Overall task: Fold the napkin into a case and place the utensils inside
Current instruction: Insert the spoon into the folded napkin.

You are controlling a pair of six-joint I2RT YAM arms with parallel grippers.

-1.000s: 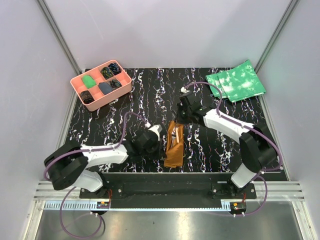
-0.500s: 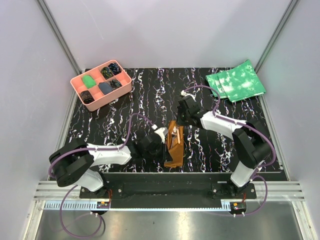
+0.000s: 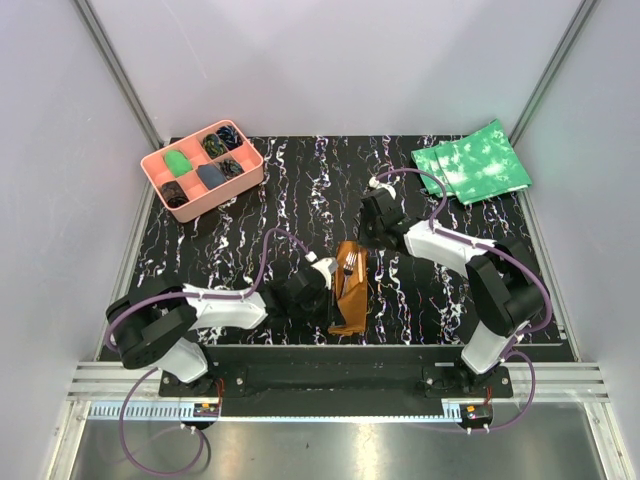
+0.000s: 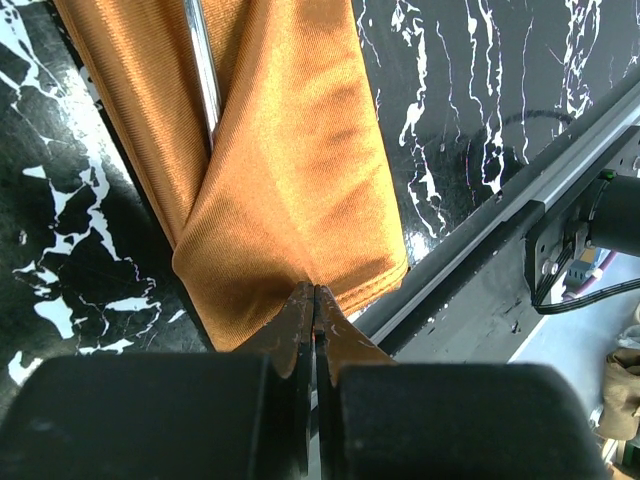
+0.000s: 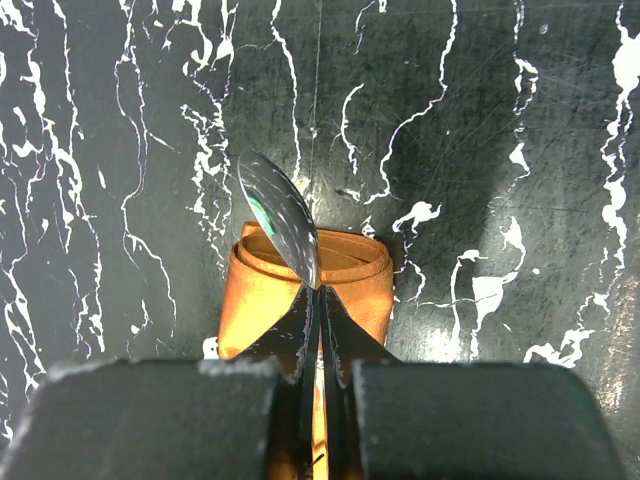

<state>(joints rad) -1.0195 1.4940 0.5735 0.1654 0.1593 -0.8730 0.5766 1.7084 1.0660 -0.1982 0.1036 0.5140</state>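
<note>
Lying on the black marbled counter [image 3: 250,200], the rust-brown case [image 3: 348,300] has its long axis running from the near edge toward the far side, with its open, layered mouth at the far end. A fork [image 3: 349,266] rests along that axis, tines pointing far. The left tool [image 4: 315,295] is at the case's near left edge, tips together, pressing on the cloth. The right tool [image 5: 320,295] hovers over the case's far end, clamped on a spoon [image 5: 280,215] whose bowl sticks out above the mouth. A second ago the left tool was already at the case's near left edge; the case itself has not shifted.
</note>
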